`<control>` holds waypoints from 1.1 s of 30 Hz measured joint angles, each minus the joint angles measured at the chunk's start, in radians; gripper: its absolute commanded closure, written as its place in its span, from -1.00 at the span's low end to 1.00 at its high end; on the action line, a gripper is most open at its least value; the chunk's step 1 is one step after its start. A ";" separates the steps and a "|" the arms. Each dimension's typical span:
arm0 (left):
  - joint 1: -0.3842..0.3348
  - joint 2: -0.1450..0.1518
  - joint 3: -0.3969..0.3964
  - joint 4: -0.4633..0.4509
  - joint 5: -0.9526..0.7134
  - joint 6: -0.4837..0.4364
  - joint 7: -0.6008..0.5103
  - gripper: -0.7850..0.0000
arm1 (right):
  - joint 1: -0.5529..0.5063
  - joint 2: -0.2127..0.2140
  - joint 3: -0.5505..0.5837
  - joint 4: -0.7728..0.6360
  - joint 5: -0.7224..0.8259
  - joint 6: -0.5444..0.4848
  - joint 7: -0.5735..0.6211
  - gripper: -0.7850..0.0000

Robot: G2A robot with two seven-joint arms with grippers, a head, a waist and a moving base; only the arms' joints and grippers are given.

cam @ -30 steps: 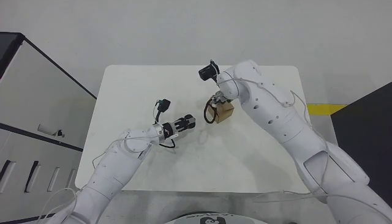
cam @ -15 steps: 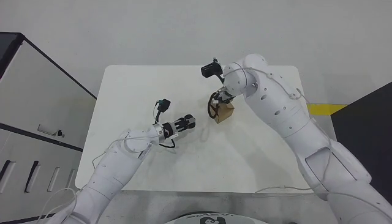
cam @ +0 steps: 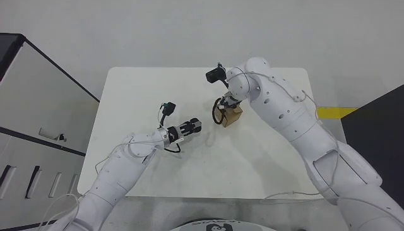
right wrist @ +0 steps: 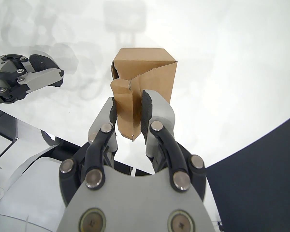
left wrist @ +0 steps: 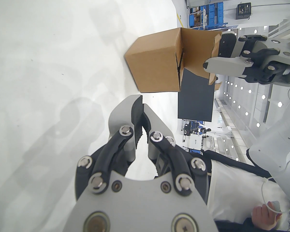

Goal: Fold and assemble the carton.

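The carton (cam: 231, 117) rests on the desk (cam: 265, 161), toward the far side. The right tool (right wrist: 129, 105) grips its upper flaps. The left tool (left wrist: 140, 112) is pressed narrow and holds nothing, near the carton.

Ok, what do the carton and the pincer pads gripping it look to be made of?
The carton looks like plain brown cardboard, matte, with creased folds and rough cut edges. On the right pincer, the pads are black and pebbled, probably rubber or foam; I can't tell which.
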 measured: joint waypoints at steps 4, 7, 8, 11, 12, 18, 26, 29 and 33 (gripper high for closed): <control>0.000 0.000 0.000 0.000 0.000 0.000 0.000 1.00 | 0.015 -0.009 -0.027 0.020 -0.002 0.003 0.000 0.54; 0.000 0.000 0.000 0.000 0.000 0.000 0.000 1.00 | 0.026 -0.016 -0.045 0.038 -0.002 0.006 0.000 0.56; 0.000 0.000 0.000 0.000 0.000 0.000 0.000 1.00 | 0.029 -0.018 -0.049 0.043 -0.002 0.007 0.000 0.56; 0.000 0.000 0.000 0.000 0.000 0.000 0.000 1.00 | 0.038 -0.026 -0.062 0.058 0.003 0.005 0.000 0.46; 0.000 0.000 0.000 0.000 0.000 0.000 0.000 1.00 | 0.041 -0.029 -0.065 0.064 0.007 0.002 0.000 0.37; 0.000 0.000 0.000 0.000 0.000 0.000 0.000 1.00 | 0.052 -0.042 -0.073 0.103 0.030 -0.011 -0.003 0.27; 0.000 0.000 0.000 0.000 0.000 0.000 0.000 1.00 | 0.064 -0.054 -0.067 0.139 0.055 -0.014 -0.018 0.14; 0.000 0.000 0.000 0.000 0.000 0.000 0.000 1.00 | 0.063 -0.053 -0.050 0.141 0.075 -0.018 -0.025 0.15; 0.000 0.000 0.000 0.000 0.000 0.000 0.000 1.00 | 0.057 -0.048 -0.012 0.155 0.123 -0.027 -0.030 0.21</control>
